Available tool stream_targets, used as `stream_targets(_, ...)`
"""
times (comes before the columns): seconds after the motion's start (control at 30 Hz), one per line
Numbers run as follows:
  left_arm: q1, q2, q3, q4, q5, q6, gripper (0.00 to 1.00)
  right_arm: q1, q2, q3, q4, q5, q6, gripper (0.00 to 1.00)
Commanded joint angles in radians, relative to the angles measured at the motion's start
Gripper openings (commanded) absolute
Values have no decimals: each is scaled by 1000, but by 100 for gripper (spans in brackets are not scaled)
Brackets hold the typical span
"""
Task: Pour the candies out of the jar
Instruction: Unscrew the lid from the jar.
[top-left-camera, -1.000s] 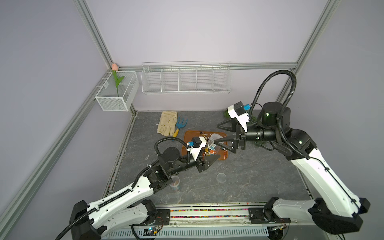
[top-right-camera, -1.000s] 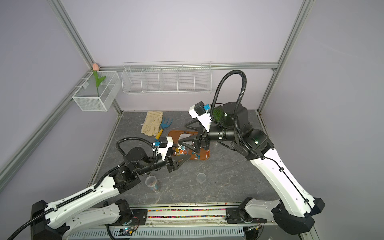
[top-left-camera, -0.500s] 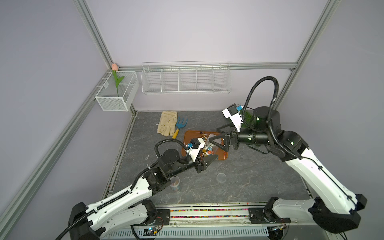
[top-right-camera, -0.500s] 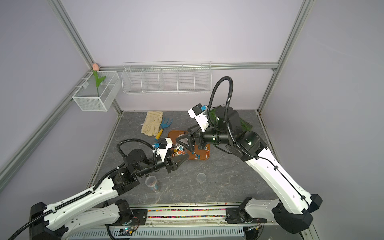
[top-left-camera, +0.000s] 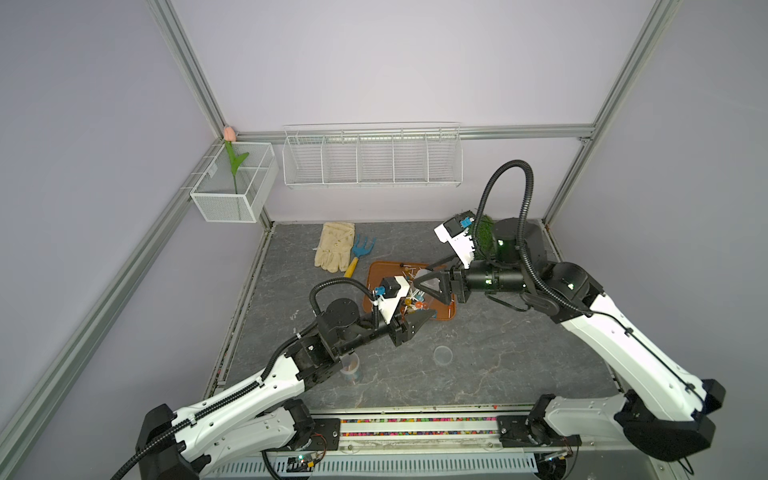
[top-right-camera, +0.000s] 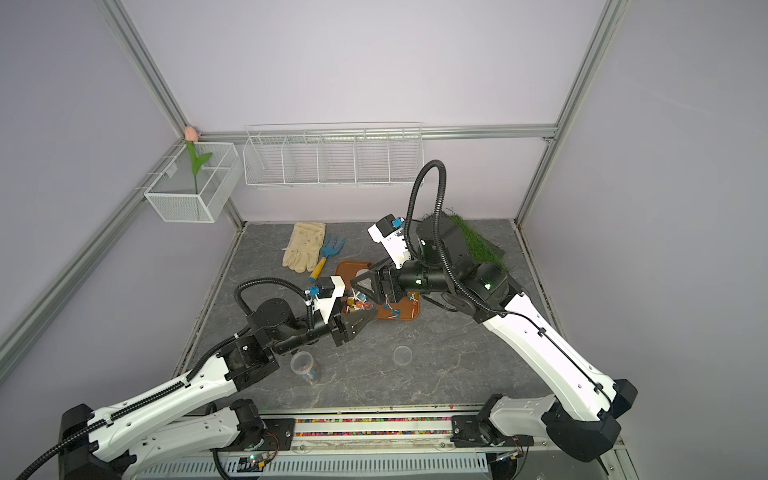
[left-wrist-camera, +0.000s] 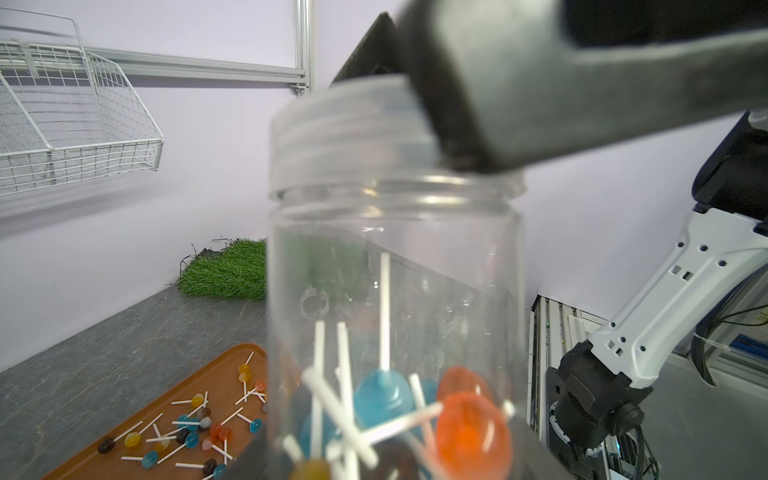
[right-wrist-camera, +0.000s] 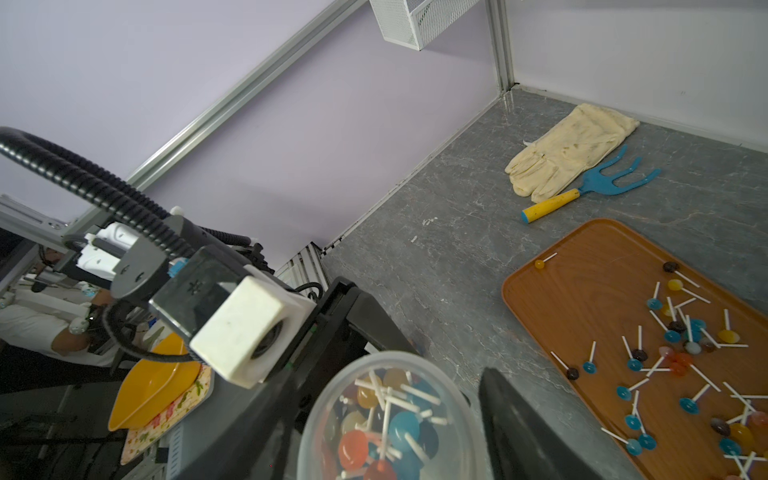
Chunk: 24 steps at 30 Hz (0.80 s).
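Over the near end of the brown tray (top-left-camera: 384, 268), my left gripper (top-left-camera: 426, 318) was clamped on the clear plastic jar (left-wrist-camera: 395, 257), holding it roughly upright above the tray. Through the left wrist view I could see the candies (left-wrist-camera: 386, 395) heaped in its bottom, blue, orange and dark heads on white sticks. My right gripper (top-left-camera: 420, 286) sat at the jar's mouth from the opposite side, jaws standing either side of the translucent ribbed lid (left-wrist-camera: 345, 124). One finger (left-wrist-camera: 498, 95) was touching that lid, which looked level on the threads. Whether it was truly pinched, I couldn't tell; the lid was blurred. Plenty of loose lollipops (right-wrist-camera: 673, 345) lay scattered on the tray. Beyond it, towards the back wall, a cream work glove (top-left-camera: 334, 247) lay with a blue hand rake (top-left-camera: 363, 249) just beside it, and a grass mat (top-right-camera: 478, 241) filled the far right corner. Down by my left arm stood a small clear cup (top-right-camera: 305, 365), and well apart from it a clear disc (top-right-camera: 402, 355) lay on the grey tabletop (top-right-camera: 457, 365).
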Motion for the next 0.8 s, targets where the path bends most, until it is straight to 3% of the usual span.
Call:
stream_targets(0.0, 0, -18, 0, 30, -3, 12, 36, 5, 0, -1, 8, 10, -11, 59)
stream_targets(0.17, 0, -22, 5, 31, 8, 9, 36, 5, 28, 72, -18, -9, -67, 51)
stream_targets(0.3, -1, -25, 8, 35, 28, 5, 37, 5, 53, 156, -41, -99, -162, 50)
stream_targets(0.5, 0, -20, 19, 47, 85, -11, 37, 6, 21, 186, -83, -460, -501, 54)
stream_targets(0.77, 0, 4, 48, 53, 134, -22, 37, 5, 53, 232, -173, -440, -554, 53)
